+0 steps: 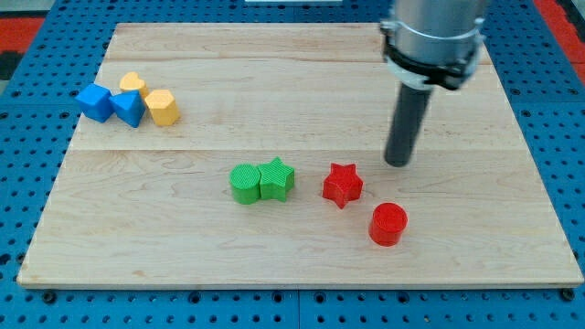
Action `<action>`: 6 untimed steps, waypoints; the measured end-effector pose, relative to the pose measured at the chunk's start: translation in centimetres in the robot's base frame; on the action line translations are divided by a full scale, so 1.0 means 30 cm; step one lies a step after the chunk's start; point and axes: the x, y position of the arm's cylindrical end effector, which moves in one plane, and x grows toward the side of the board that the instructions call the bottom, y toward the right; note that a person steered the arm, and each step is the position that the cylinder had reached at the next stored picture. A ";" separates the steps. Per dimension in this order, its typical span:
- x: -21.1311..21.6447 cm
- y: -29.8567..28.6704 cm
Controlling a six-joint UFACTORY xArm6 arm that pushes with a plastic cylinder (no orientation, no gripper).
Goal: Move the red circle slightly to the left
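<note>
the red circle (388, 224) sits low on the board (274, 265), toward the view's right, lying flat with its round face up. nothing touches it. just up and to the view's left of it is the red star (342, 185), near but apart, with a sliver of bare wood between them. further to the view's left stand the green circle (245, 184) and the green star (276, 179), pressed side by side. well apart, at the view's upper left, is a tight cluster: a blue block (94, 101) and a second blue block (128, 108), a yellow heart (132, 84) behind them and a yellow block (162, 107) at their right.

my tip (398, 164) rests on the wood above the red circle in the view, a little to its right, and to the right of the red star. it touches no block. there is no gripper on this arm, only the straight rod, so there is nothing to spread or press together.

as i judge it, the push is not yet begun; this is the approach. to send the circle left, my tip needs to get round to the circle's right flank, so it should swing out to the view's right and down, keeping clear of the circle on the way, then press leftward through its middle. the shove must be short, and level, since the red star lies close by up-left and a push angled upward could drive the circle into it.
</note>
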 end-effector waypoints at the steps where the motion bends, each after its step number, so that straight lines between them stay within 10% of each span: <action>1: 0.126 -0.036; 6: 0.112 -0.122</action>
